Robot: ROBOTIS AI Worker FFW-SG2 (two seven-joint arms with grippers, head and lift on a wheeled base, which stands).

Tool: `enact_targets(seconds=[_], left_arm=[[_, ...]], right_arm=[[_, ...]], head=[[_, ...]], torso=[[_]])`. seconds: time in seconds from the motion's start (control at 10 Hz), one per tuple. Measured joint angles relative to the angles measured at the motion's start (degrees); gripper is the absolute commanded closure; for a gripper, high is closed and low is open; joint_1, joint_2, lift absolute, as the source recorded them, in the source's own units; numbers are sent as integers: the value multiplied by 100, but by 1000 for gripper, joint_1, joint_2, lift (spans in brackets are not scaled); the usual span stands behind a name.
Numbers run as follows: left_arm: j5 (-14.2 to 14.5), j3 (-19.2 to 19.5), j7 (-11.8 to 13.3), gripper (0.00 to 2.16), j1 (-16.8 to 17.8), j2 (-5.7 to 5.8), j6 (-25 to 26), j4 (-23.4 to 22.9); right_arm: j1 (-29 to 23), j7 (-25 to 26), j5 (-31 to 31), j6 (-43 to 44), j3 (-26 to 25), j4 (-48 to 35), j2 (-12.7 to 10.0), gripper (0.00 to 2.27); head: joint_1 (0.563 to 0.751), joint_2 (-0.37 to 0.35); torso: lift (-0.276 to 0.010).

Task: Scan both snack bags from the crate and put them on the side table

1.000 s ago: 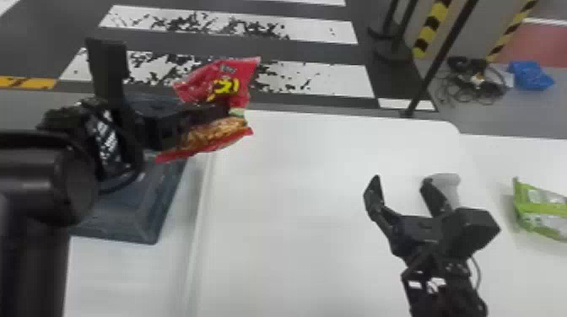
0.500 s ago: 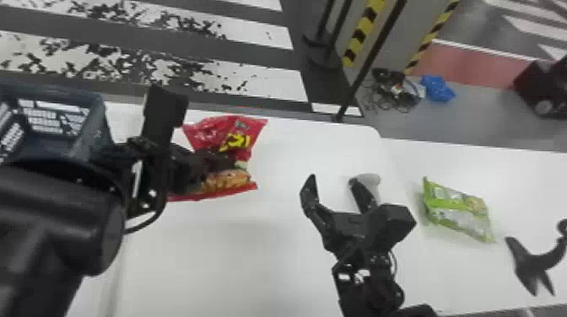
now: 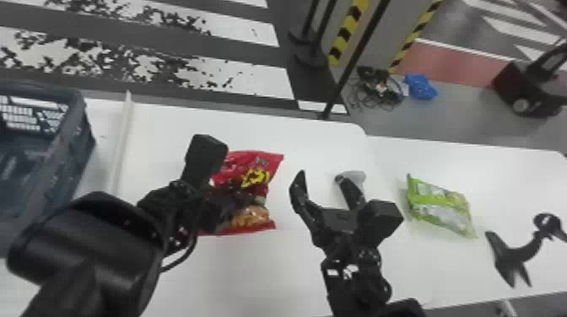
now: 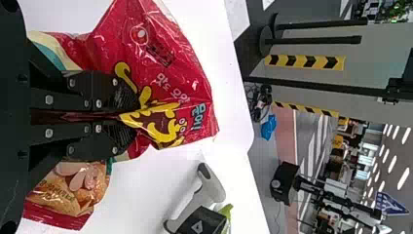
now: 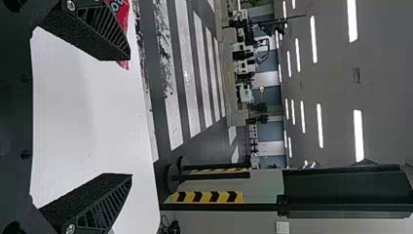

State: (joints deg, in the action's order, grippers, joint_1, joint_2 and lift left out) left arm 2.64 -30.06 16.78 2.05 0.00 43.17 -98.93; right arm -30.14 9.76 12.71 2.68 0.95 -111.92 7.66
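On your left, the blue-grey crate (image 3: 69, 143) is hard plastic with latticed walls, cut off by the head view's edge; you cannot tell what it holds. Over the smooth white table (image 3: 261, 269), your left pincer (image 3: 244, 196) is closed on the glossy, creased red bag (image 3: 253, 162), gripping its middle. Your right pincer (image 3: 321, 177) is wide open and empty, near the pale, rounded scanner (image 3: 357, 179). Farther right, the crinkled green bag (image 3: 438, 206) lies on the white side table (image 3: 510, 173); the 2 bags are well apart. Beyond, the dark floor (image 3: 253, 44) has white stripes, and yellow-and-black chevrons (image 3: 348, 31) mark a grey pillar (image 3: 375, 38).
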Motion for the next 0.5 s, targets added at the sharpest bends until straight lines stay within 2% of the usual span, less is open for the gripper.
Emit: enact_targets(seconds=[0.2, 0.5], left_arm=[[10, 17, -85, 66, -70, 0, -117, -8], [31, 257, -107, 66, -224, 0, -113, -262]], right_arm=[[-12, 0, 20, -2, -1, -27, 21, 70], [-27, 0, 21, -24, 2, -54, 40, 70]], head=[[695, -350], [695, -350]], torso=[[-87], [-87]])
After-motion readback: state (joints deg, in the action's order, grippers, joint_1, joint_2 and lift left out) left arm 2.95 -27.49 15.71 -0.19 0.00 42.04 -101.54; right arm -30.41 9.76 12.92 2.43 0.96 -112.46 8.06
